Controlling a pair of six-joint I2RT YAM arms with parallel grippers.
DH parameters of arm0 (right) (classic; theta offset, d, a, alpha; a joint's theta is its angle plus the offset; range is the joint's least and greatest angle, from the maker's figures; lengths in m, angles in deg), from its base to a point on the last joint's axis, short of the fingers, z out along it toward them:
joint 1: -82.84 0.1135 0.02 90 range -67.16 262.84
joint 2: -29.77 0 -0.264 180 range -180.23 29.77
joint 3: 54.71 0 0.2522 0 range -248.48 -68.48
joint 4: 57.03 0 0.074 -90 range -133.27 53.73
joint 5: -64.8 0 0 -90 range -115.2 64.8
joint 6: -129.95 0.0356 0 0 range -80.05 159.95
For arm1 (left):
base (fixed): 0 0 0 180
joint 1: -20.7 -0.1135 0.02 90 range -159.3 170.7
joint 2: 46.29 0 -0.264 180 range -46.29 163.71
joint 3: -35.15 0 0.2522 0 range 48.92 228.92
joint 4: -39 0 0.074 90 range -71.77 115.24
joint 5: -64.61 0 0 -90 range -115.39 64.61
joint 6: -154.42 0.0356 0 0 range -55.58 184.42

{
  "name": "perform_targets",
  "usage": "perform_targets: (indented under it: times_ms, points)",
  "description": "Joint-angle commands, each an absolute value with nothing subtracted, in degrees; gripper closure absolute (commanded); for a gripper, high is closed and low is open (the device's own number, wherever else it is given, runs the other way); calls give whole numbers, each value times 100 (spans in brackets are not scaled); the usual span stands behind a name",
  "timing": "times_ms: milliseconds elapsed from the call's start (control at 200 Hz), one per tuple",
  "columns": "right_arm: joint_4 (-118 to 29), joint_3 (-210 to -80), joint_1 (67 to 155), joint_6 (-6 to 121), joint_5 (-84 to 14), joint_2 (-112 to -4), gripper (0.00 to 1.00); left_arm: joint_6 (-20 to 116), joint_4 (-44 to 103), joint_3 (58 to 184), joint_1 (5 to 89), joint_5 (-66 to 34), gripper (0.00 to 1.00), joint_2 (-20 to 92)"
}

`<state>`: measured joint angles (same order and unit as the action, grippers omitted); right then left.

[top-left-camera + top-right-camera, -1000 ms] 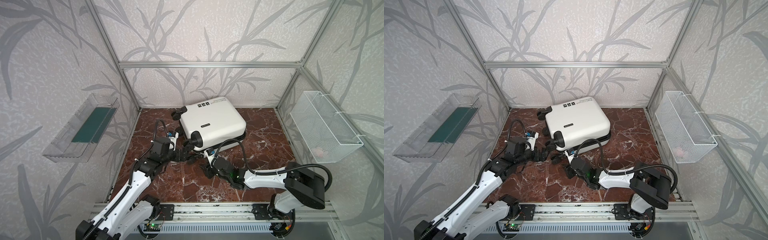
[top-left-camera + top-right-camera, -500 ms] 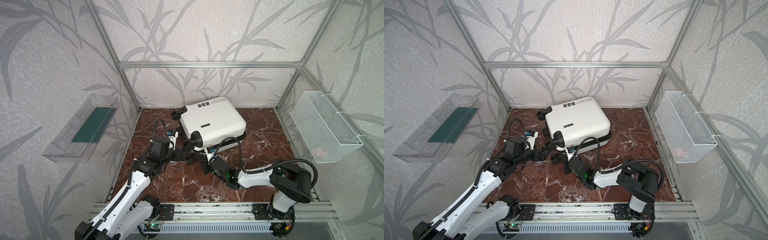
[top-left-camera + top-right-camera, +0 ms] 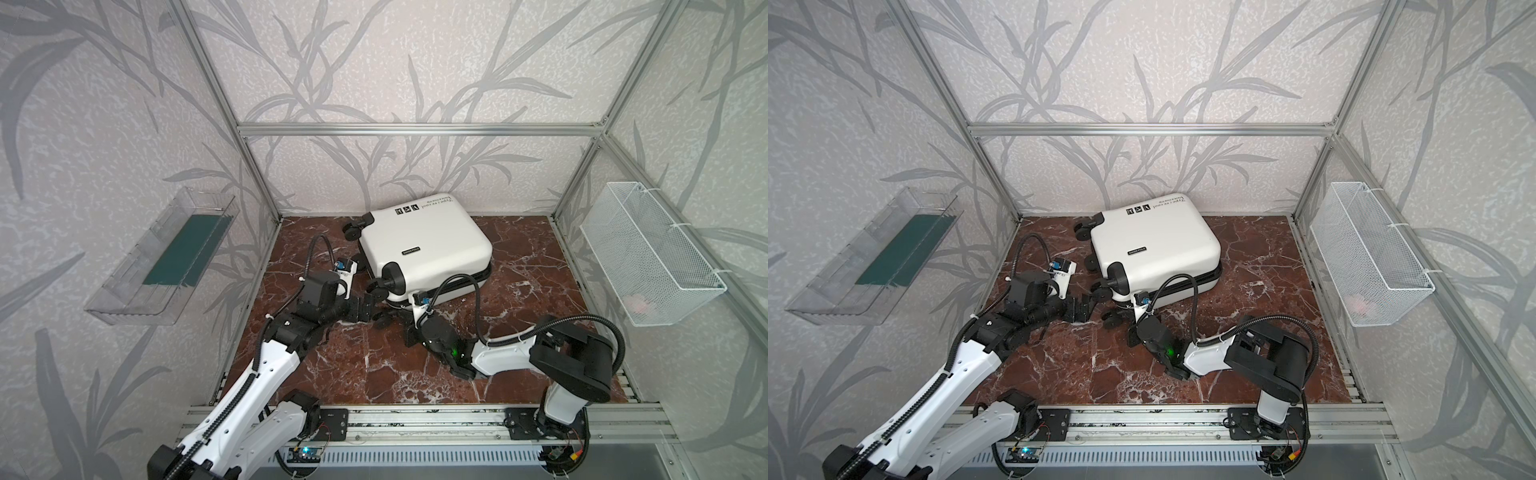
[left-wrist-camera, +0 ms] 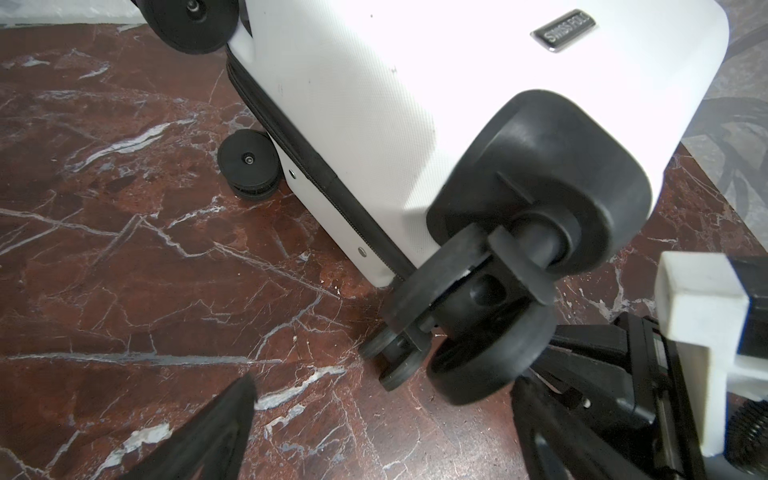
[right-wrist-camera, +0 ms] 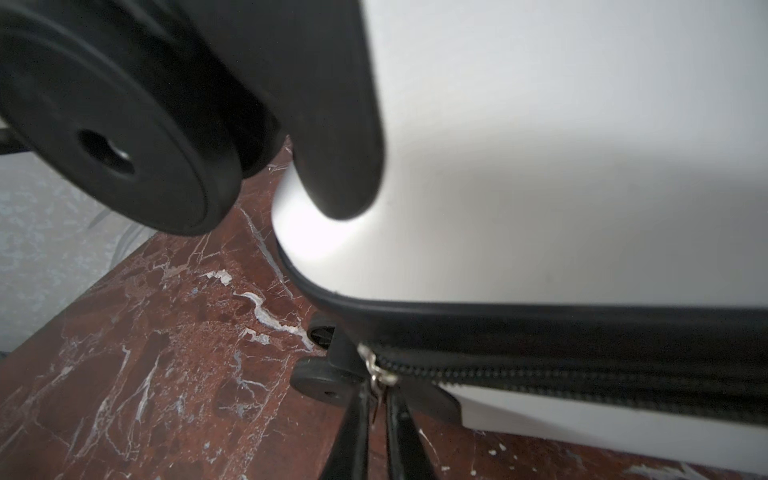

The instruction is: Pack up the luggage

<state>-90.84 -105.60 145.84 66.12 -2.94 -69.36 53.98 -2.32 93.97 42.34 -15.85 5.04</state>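
Note:
The luggage (image 3: 424,253) (image 3: 1154,245) is a white hard-shell suitcase lying flat and closed on the marble floor, its black wheels toward the left front. My left gripper (image 3: 365,309) (image 4: 382,415) stands open just in front of a corner wheel (image 4: 478,332), with nothing between its fingers (image 4: 208,436). My right gripper (image 3: 402,323) (image 5: 377,409) is low at the suitcase's near corner. It is shut on the silver zipper pull (image 5: 376,374) at the end of the black zipper (image 5: 582,374), beside a small wheel (image 5: 320,382).
A clear plastic tray (image 3: 166,257) holding a dark green flat item hangs on the left wall. A white wire-mesh basket (image 3: 648,253) with a pale pink thing (image 3: 638,305) inside hangs on the right wall. Aluminium frame posts bound the floor, and a rail (image 3: 415,419) runs along the front.
My right gripper has moved in toward the suitcase's near corner and closed from half open onto the zipper pull. The left gripper has stayed open by the wheel.

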Motion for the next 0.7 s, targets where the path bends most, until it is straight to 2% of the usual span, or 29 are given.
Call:
perform_targets:
  times_ms: [0,246,386,696]
  points:
    - [-9285,-10603,14621,6581,-122,-6890,100,5583,-482,9586,4248,-1693,2,521]
    - [-9198,-10348,14600,6681,356,-6673,100,5585,-517,9583,4246,-1729,2,530]
    - [-8415,-10197,14428,7129,984,-6408,100,5648,-568,9616,4248,-1780,2,519]
    - [-7446,-10032,13976,7595,1524,-5898,100,5888,-623,9656,4253,-1763,2,534]
